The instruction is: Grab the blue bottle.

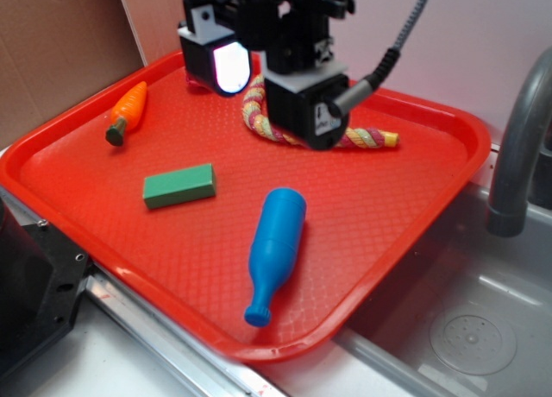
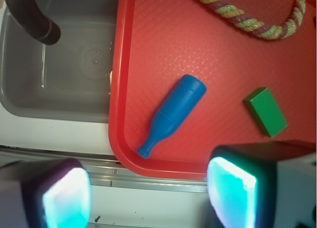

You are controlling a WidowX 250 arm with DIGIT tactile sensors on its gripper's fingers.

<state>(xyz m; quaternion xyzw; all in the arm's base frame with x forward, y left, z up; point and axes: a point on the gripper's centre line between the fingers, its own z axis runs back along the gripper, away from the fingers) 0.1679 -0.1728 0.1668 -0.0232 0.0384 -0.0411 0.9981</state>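
The gripper (image 1: 272, 73) hangs over the near part of the red tray (image 1: 448, 168), its two fingers spread wide apart with nothing between them. In the wrist view both pads (image 2: 67, 198) sit at the bottom edge with a broad gap.

The blue bottle (image 1: 276, 250) lies on its side on the tray, toward the near rim, well apart from the gripper and lower than it. Its long axis runs slantwise: the flat base points away from the gripper and the narrow neck with its flared lip points toward the tray's near edge. In the wrist view the bottle (image 2: 173, 114) lies above the gap between the fingers, set at an angle to the line joining them. My judgement is that the gripper must descend and turn so the fingers straddle the round body across its width.

The tray also holds a green block (image 1: 179, 185) just beside the bottle, a toy carrot (image 1: 127, 112) near the far left rim, and a braided rope (image 1: 362, 138) at the far side. Beside the tray the sink (image 1: 474, 328) appears to hold nothing.
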